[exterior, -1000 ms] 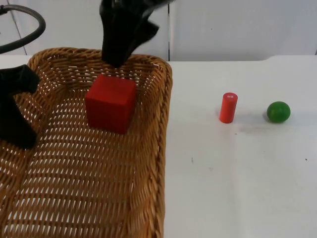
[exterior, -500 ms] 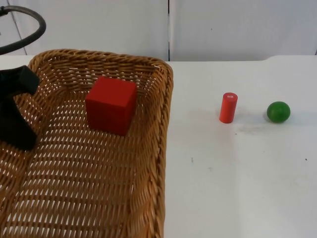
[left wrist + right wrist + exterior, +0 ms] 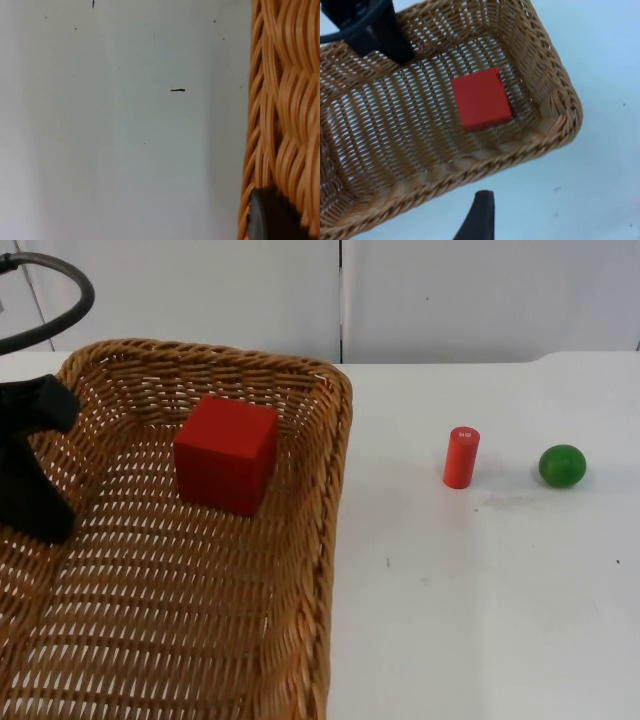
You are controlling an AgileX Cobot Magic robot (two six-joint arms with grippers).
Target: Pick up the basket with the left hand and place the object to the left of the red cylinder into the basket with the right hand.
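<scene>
White bench runs back to the grey partition wall, and on it you have a large woven tan wicker basket taking up the side nearest the left end effector. You can see that left end effector as a black shape at the basket's near-side wall, reaching over the rim and into the weave; in the left wrist view its black fingertip lies right against the wicker strands of the basket, with bare bench beside it, so it reads as pinching the basket wall. Inside the basket, away from the left end effector and toward the far end wall, a solid red cube rests on the woven floor. The right wrist view looks down on that same cube lying in the basket close to an end wall, with one black fingertip of the right end effector outside the rim over bare bench; whether that end effector is spread or pressed together, you cannot tell. Well away from the basket, a small upright red cylinder stands on the bench, and a small green ball lies near it on the side away from the basket, the two apart.
</scene>
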